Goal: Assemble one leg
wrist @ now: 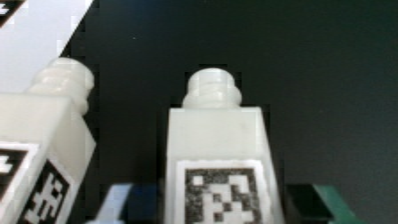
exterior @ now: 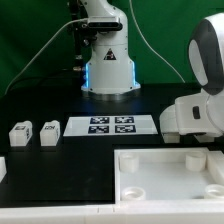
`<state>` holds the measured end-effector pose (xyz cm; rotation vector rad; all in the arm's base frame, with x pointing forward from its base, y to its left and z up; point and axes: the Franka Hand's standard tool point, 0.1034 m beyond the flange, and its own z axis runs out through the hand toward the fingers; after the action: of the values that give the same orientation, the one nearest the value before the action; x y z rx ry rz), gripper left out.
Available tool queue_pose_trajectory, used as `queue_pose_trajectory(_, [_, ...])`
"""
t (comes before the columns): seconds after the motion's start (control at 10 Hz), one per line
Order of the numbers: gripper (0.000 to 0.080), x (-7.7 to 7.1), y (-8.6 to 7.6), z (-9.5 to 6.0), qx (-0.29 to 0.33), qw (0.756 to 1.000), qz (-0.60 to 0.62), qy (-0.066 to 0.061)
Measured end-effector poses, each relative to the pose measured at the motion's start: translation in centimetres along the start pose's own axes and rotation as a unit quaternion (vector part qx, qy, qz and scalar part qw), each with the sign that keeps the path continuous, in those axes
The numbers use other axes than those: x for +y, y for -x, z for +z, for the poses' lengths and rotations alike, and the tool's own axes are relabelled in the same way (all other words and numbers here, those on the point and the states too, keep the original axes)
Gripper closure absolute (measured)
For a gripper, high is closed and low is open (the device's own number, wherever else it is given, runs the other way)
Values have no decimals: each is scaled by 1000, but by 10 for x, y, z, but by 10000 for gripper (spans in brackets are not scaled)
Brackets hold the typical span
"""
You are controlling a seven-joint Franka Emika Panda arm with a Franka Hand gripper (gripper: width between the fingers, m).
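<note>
wrist view: gripper [wrist: 221,203] straddles one leg [wrist: 221,140], fingers [wrist: 135,203] along its flat sides, presumably leaving the peg [wrist: 212,85] free for insertion; whether they clamp cannot be told. a second leg [wrist: 50,130] lies just beside on the black table [wrist: 285,40].

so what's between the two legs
Bare table and a gripper finger lie between one leg and the other leg. The gap shows in the exterior view and the wrist view.
</note>
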<state>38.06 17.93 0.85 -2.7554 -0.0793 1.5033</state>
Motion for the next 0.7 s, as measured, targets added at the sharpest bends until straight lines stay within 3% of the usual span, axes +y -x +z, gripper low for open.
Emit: queue_pose_trajectory(0.7, [509,0,0,0,0,1000,0,0])
